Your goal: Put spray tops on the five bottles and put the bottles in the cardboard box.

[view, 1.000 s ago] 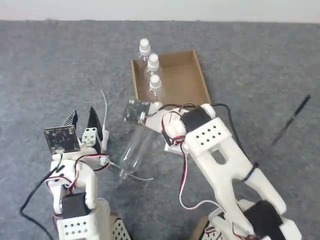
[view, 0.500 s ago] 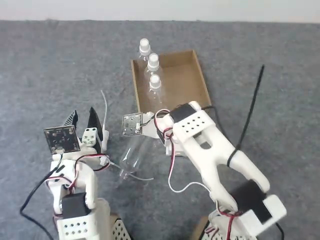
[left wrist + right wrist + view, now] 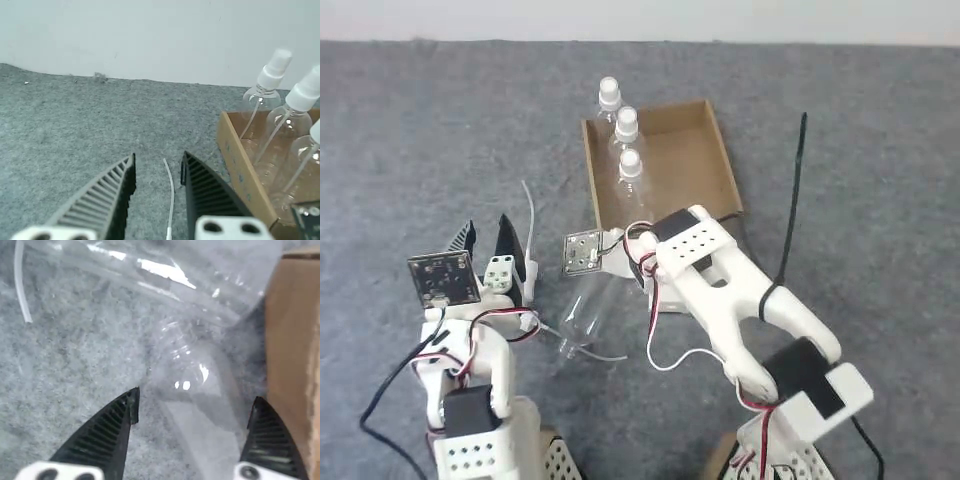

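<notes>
The tabletop (image 3: 420,120) wore a coarse grey felt. On it sat the shallow cardboard box (image 3: 724,170), its brown side wall carrying faint bluish marks too blurred to read. Three clear plastic bottles (image 3: 631,180) with white spray tops stood in a row along one wall inside it. A fourth clear bottle (image 3: 590,305) lay on its side between the arms, just beside the box's near corner. The right pincer (image 3: 192,410) gaped wide, its ribbed black jaws on either side of a fifth bottle. The left pincer (image 3: 159,157) stood partly open and empty, with a thin white tube (image 3: 170,195) on the felt just ahead.
</notes>
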You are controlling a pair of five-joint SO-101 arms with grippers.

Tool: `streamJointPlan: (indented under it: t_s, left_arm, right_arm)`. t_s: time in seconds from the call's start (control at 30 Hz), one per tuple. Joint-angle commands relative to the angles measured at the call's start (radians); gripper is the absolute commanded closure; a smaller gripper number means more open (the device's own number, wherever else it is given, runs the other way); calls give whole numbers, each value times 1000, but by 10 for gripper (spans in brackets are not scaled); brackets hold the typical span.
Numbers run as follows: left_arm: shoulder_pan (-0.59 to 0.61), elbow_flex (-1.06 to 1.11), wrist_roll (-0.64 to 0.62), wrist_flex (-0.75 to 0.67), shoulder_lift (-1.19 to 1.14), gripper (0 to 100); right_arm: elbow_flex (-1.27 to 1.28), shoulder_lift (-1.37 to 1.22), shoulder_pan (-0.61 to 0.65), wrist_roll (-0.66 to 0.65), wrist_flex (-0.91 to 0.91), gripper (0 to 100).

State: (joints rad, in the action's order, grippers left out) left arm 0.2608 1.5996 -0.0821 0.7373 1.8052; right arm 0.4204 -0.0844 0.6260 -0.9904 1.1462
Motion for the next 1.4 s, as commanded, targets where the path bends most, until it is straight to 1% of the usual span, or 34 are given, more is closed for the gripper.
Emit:
streamJointPlan:
  t_s: [0.0,0.1,0.2,0.3,0.37,0.47,0.63,0.7,0.8,0.87,1.1,1.23,1.27,1.37]
  left_arm:
    - [8,-12,3,-6,17,855]
    - [8,-12,3,-6,17,855]
    - [8,-12,3,-6,17,855]
    - [8,-12,3,-9,17,855]
    - [8,-10,3,-25,17,855]
    - [8,-1,3,-28,17,855]
    - [9,-1,3,-29,17,855]
    - [9,-1,3,-29,17,855]
    - [9,-1,3,-29,17,855]
    - [9,-1,3,-29,17,855]
    - [9,-1,3,-29,17,855]
    - [9,-1,3,-29,17,855]
    - [9,-1,3,-29,17,855]
    - [9,-1,3,-29,17,855]
  right_arm:
    - [-11,8,5,-6,-16,766]
    - [-11,8,7,-3,-16,834]
    - [-11,8,7,9,-2,845]
    - [-11,18,15,101,21,843]
    - [-11,16,30,138,22,843]
    - [-9,8,58,140,22,842]
    - [-9,7,68,140,24,838]
    - [-9,7,67,140,24,797]
    - [-6,7,67,140,22,701]
    - [-6,7,68,140,21,666]
    - [-5,7,116,138,15,690]
    - [-3,-10,120,137,13,706]
    - [-5,-24,120,130,12,711]
    - [-9,-77,119,57,10,728]
